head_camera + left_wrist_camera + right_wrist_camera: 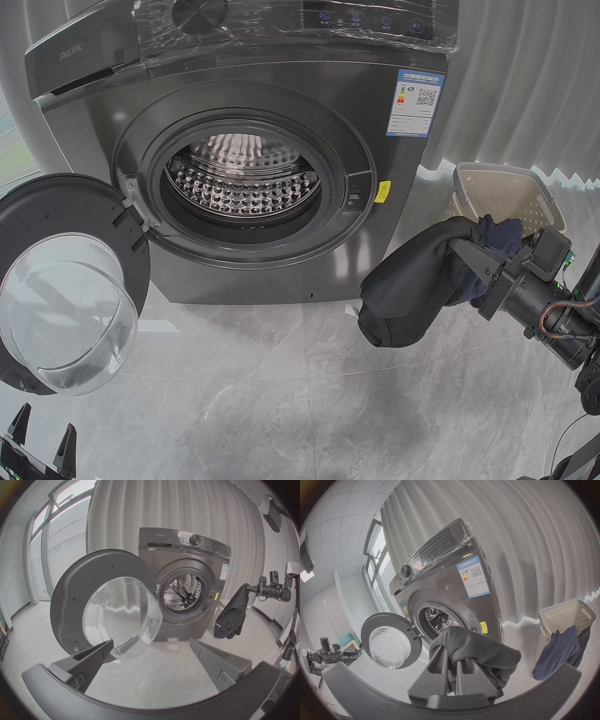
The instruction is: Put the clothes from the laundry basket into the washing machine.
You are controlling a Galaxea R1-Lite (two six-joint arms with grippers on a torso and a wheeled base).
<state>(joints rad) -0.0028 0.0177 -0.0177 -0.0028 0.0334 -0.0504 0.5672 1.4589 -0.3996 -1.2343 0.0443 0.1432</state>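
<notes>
grey tiled floor (250, 406) lies before the washing machine (250, 87) (door (69, 206) swung wide). right gripper (452, 658) is clamped on a black garment (412, 294), pinched between its jaws and drooping below, near the laundry basket (500, 187). left gripper (151, 644) hangs with jaws apart.

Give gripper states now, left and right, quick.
Left gripper: open, holding nothing.
Right gripper: shut on the black garment, held above the floor near the laundry basket.

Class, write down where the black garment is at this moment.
In the head view the black garment hangs on the robot's right, clamped in the right gripper, above the floor between the washing machine and the laundry basket.
</notes>
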